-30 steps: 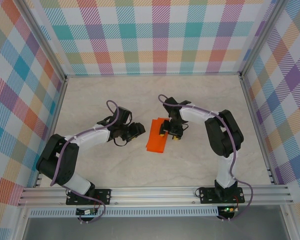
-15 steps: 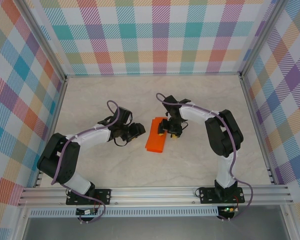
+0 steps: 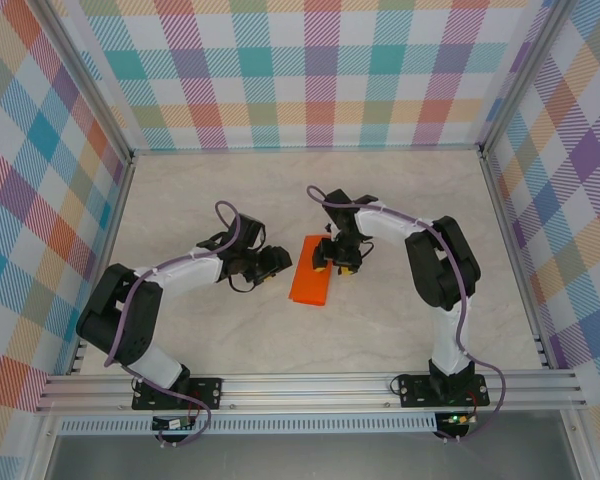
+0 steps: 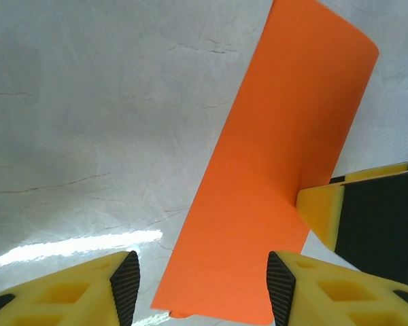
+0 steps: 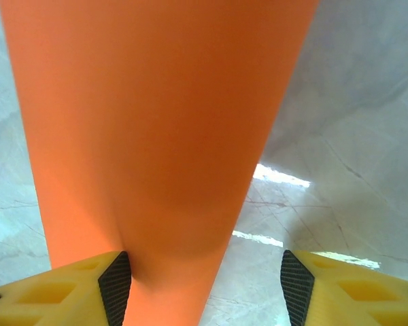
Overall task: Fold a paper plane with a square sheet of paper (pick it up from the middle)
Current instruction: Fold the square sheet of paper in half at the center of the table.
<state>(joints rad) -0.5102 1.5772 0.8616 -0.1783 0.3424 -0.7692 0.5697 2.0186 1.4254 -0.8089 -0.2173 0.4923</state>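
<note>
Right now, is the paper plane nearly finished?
Not nearly. Done: the paper plane is so far just a long orange rectangle, seemingly folded in half, lying on the table. In hand: the right claw, open, touches its edge, while the left claw waits open beside it. Left: the pointed nose and wings, none visible yet.
</note>
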